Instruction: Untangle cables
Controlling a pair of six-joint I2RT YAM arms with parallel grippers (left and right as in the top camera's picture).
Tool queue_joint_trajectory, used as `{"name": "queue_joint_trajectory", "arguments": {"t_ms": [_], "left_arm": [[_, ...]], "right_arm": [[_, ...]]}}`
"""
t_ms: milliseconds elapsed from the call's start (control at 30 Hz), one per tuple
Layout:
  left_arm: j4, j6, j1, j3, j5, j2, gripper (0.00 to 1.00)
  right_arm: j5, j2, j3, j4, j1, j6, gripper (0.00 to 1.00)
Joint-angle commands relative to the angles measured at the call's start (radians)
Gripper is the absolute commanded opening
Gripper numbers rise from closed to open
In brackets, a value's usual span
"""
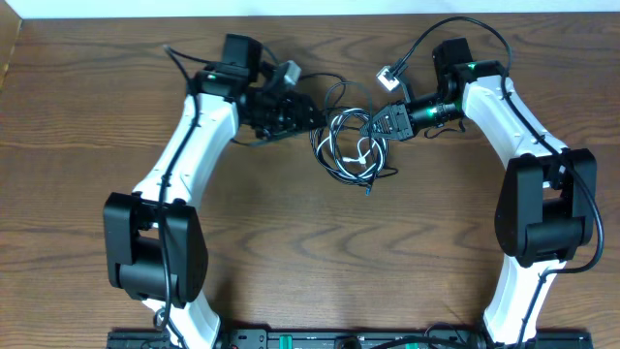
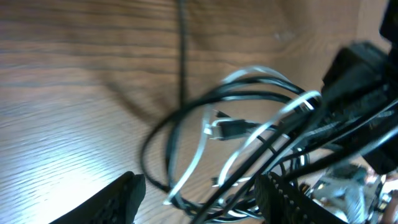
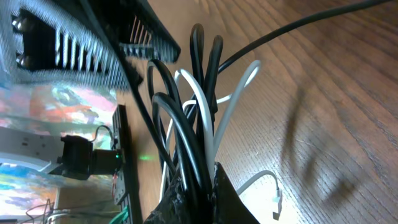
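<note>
The thin black and white cables [image 1: 349, 145] hang looped together above the wooden table between my two grippers. My left gripper [image 1: 308, 118] is open at the left edge of the tangle. In the left wrist view its fingers [image 2: 205, 199] straddle several black and white strands [image 2: 236, 124]. My right gripper [image 1: 380, 124] is at the right edge of the tangle. In the right wrist view it [image 3: 199, 193] is shut on a bundle of black and white loops [image 3: 199, 112]. A small white plug [image 3: 277, 200] on a white strand hangs beside it.
Thicker black cords with white connectors [image 1: 386, 79] run along both arms at the back. The table's far edge [image 1: 310, 17] is just behind the grippers. The arm bases [image 1: 155, 252] stand at the front left and right.
</note>
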Motion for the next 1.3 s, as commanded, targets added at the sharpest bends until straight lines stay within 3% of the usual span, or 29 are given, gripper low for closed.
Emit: {"name": "queue_joint_trajectory", "arguments": {"t_ms": [0, 767, 833, 867, 900, 967, 1033, 1267], "left_arm": [[0.012, 0.066, -0.029, 0.001, 0.008, 0.006, 0.63], [0.073, 0.064, -0.101, -0.020, -0.040, 0.101, 0.66], [0.085, 0.064, -0.101, -0.020, -0.040, 0.103, 0.50], [0.103, 0.064, -0.100, -0.020, -0.040, 0.103, 0.25], [0.113, 0.060, -0.100, -0.020, -0.040, 0.103, 0.08], [0.129, 0.052, -0.098, -0.020, -0.040, 0.103, 0.07], [0.139, 0.037, -0.096, -0.019, -0.040, 0.103, 0.07], [0.127, -0.014, -0.085, -0.019, -0.040, 0.093, 0.08]], "right_arm": [[-0.056, 0.009, -0.006, 0.000, 0.013, -0.018, 0.01], [-0.061, 0.009, -0.006, -0.001, 0.016, -0.018, 0.01], [-0.061, 0.009, -0.006, -0.001, 0.016, -0.017, 0.01], [-0.060, 0.009, -0.006, -0.001, 0.015, -0.017, 0.01], [-0.060, 0.009, -0.006, -0.001, 0.015, -0.016, 0.01], [-0.057, 0.009, -0.006, -0.001, 0.015, -0.016, 0.02], [-0.018, 0.009, -0.006, 0.004, 0.015, 0.015, 0.10], [0.389, 0.009, -0.006, 0.071, 0.015, 0.354, 0.32]]}}
